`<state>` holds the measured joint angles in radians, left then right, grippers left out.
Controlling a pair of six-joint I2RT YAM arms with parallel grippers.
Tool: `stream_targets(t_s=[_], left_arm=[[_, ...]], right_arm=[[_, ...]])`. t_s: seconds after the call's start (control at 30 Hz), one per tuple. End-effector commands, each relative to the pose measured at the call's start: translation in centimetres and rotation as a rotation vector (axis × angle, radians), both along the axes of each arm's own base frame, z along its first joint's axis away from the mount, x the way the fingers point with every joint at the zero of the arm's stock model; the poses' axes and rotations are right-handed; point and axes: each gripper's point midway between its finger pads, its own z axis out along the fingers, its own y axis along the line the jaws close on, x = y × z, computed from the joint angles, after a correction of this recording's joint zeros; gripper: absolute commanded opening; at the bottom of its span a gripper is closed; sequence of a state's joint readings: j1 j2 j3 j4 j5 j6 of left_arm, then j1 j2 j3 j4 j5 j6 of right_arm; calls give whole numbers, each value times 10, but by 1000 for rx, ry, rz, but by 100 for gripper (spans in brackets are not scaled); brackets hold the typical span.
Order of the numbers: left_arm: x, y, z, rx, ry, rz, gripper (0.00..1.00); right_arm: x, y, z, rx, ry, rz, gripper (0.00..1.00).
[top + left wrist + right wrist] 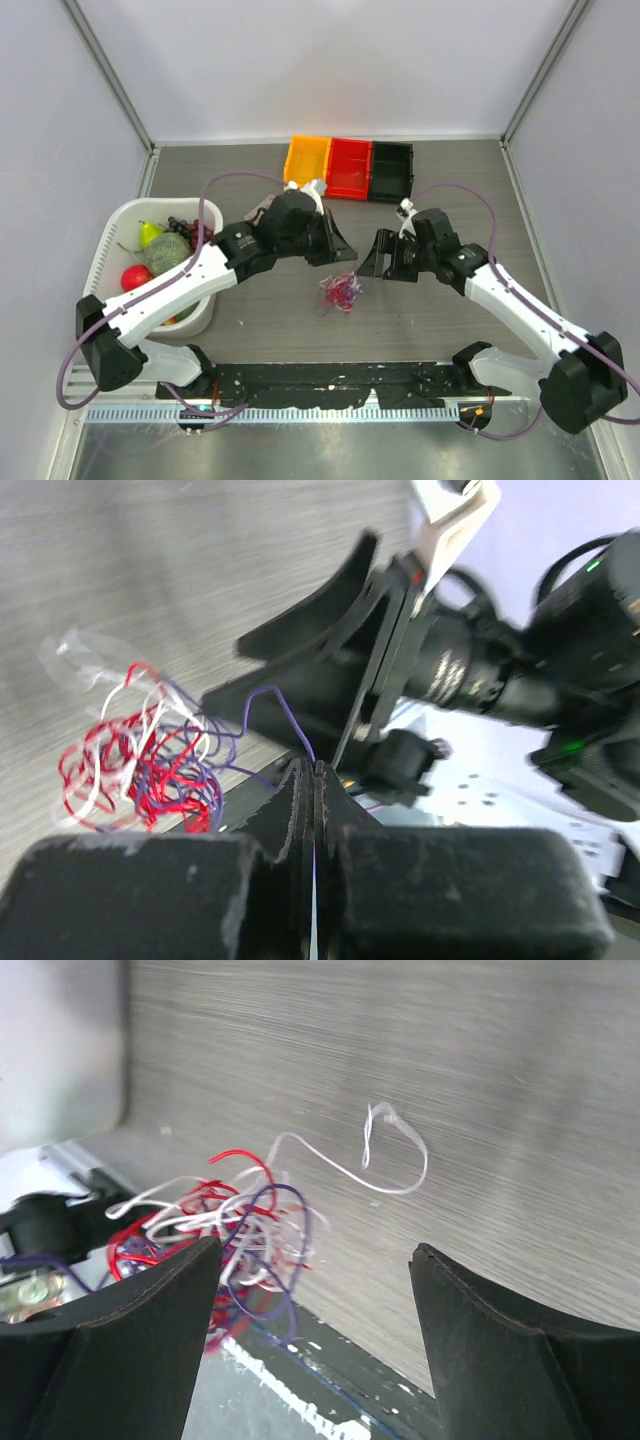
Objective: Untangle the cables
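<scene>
The cables (pixel 340 292) are a small tangle of thin red, white and purple wires hanging over the grey table, between the two arms. My left gripper (pixel 310 772) is shut on one purple strand (pixel 283 708), which runs from the tangle (pixel 140 755) up into its closed tips. In the top view that gripper (pixel 352 262) sits just above the tangle. My right gripper (pixel 312 1255) faces it (pixel 372 258) and stands open with nothing between its fingers. The tangle (pixel 225 1228) hangs near its left finger, and a white loop (pixel 400 1160) trails out over the table.
Orange (pixel 306 160), red (pixel 349 167) and black (pixel 391 170) bins stand in a row at the back. A white basket (pixel 105 250) with fruit sits at the left under the left arm. A black rail (pixel 330 385) runs along the near edge.
</scene>
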<state>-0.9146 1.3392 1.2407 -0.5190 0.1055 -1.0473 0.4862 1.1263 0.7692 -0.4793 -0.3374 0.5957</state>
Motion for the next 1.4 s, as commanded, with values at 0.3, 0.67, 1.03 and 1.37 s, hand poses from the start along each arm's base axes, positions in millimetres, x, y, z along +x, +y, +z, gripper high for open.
stream_targets(t_s=[0.3, 0.67, 1.03, 1.37], left_arm=[[7, -38, 106, -277, -146, -82, 0], [2, -63, 182, -469, -240, -194, 0], [-9, -39, 327, -667, -497, -196, 0], [20, -9, 285, -368, -506, -28, 0]], right_arm=[[9, 8, 146, 211, -360, -6, 82], [10, 7, 100, 186, -287, -34, 82], [22, -49, -38, -144, -3, -232, 81], [17, -95, -33, -325, -29, -318, 81]])
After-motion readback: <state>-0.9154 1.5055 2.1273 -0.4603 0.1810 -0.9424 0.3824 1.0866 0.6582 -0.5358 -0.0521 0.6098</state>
